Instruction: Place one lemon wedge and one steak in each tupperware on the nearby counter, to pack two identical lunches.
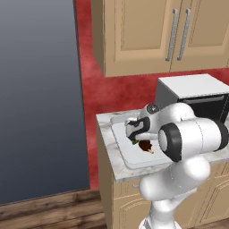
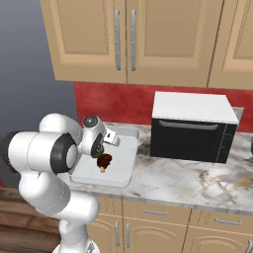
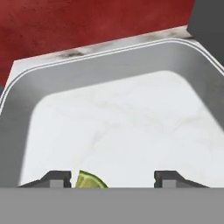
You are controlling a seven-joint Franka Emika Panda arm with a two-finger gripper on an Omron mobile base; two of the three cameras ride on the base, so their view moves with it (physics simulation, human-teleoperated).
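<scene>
Marbled grey-white stone tabletop over tan wooden cabinet doors, red wall behind. On it one shallow rectangular tupperware, pale and smooth, with rounded corners and a raised rim; beside it one boxy black microwave with white top. Inside the tupperware one dark brown steak and one green-yellow lemon wedge, curved, with glossy peel. Pincer low over the tupperware floor, jaws standing apart, gripping nothing; wedge just beside one fingertip.
</scene>
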